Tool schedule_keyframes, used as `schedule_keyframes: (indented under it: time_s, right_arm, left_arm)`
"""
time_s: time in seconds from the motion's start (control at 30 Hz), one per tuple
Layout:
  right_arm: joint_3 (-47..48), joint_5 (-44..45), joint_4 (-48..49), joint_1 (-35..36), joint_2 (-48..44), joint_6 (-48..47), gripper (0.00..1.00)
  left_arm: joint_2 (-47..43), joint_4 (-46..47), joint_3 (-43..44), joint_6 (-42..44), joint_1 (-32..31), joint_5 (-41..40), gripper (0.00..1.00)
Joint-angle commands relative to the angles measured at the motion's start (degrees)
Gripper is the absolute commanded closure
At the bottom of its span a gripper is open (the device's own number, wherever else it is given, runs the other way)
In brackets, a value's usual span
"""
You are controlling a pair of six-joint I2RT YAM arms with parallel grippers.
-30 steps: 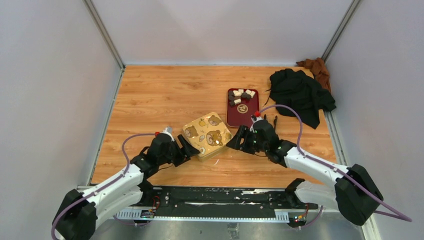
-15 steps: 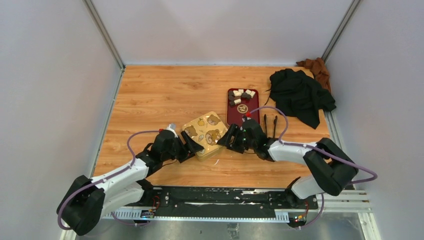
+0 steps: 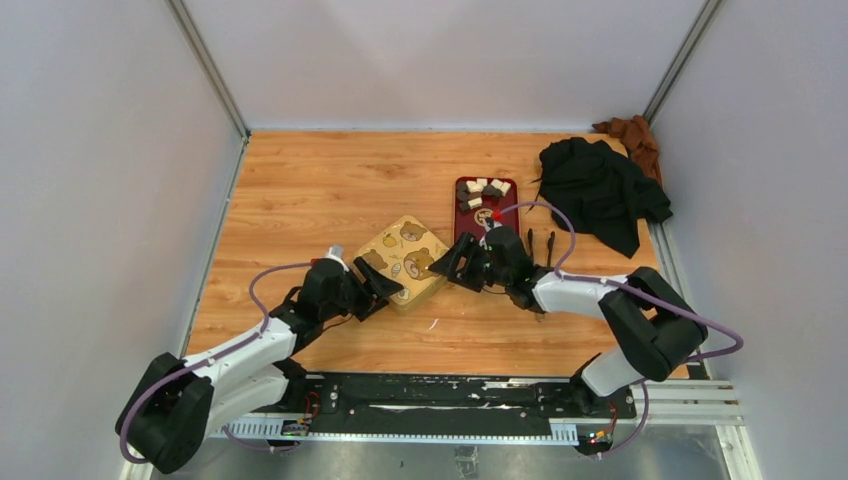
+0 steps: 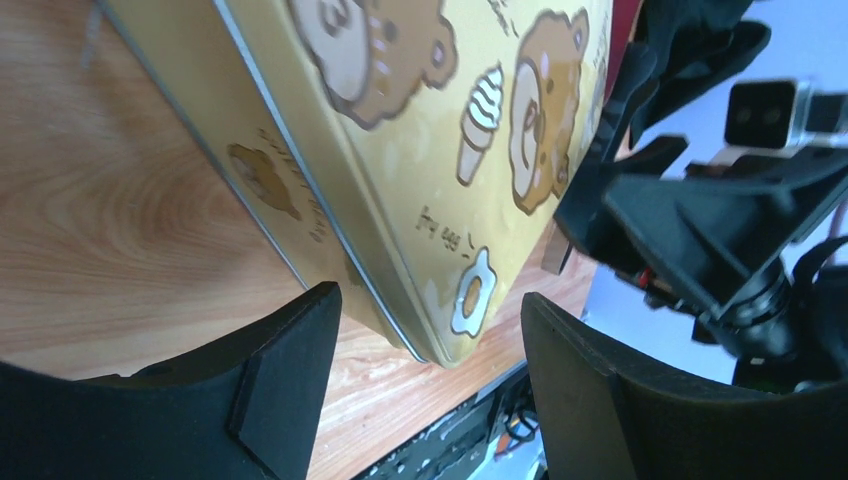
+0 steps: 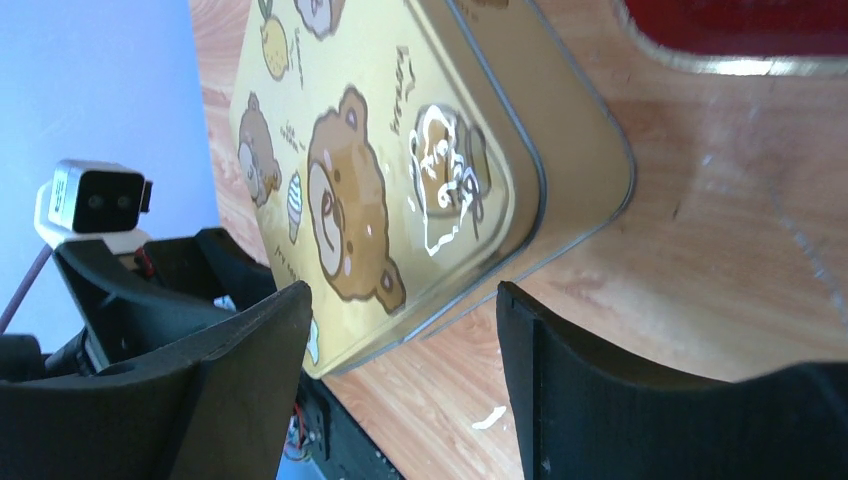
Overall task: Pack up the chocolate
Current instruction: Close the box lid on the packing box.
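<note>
Overhead, the yellow tin (image 3: 401,262) lies lid-on at the table's middle, with the red tray (image 3: 470,232) of chocolates (image 3: 481,191) at its 1 o'clock and a black cloth (image 3: 597,188) farther off at 2. The left gripper (image 3: 385,287) sits at the tin's 7 o'clock corner and the right gripper (image 3: 448,266) at its 3 o'clock corner, both spread wide.

From the left wrist, the tin's corner points into the gap between the parted fingers (image 4: 285,375); neither finger visibly touches it.

From the right wrist, a side edge of the tin runs across the gap between the spread fingers (image 5: 250,340), also apart from both, the tray's edge (image 5: 735,45) at 1 o'clock.

I judge the step in hand to be handling the tin from both sides, either positioning it for opening or settling it once packed; what it holds is hidden. Any grip next needs the fingers to close squarely on the tin's walls, not its rounded corners, lest it slip.
</note>
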Motion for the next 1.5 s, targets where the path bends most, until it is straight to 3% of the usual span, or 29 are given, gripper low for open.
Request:
schedule_keyframes:
  time_s: [0.0,0.33,0.77,1.23,1.47]
  right_arm:
    - [-3.7,0.5,5.4,3.2,-1.1,6.0,0.28]
    - [-5.2,0.6,12.2,8.3,2.5,11.5,0.28]
    - [-2.3,0.5,10.0,13.0,8.8,13.3,0.38]
    - [-3.4,8.7,-6.2,16.2,13.6,15.2,0.69]
    - [-5.1,7.2,-1.3,17.2,20.0,18.4,0.77]
  left_arm:
    - [-1.3,1.5,-2.1,-1.5,2.4,0.0,0.30]
    - [-1.1,-1.0,-1.7,0.0,2.5,-0.3,0.35]
    - [2.4,-1.3,-3.1,2.6,2.3,3.3,0.48]
    - [4.0,-1.4,-8.6,4.2,-0.3,1.9,0.62]
    - [4.0,-1.3,-10.0,5.1,-0.6,1.1,0.63]
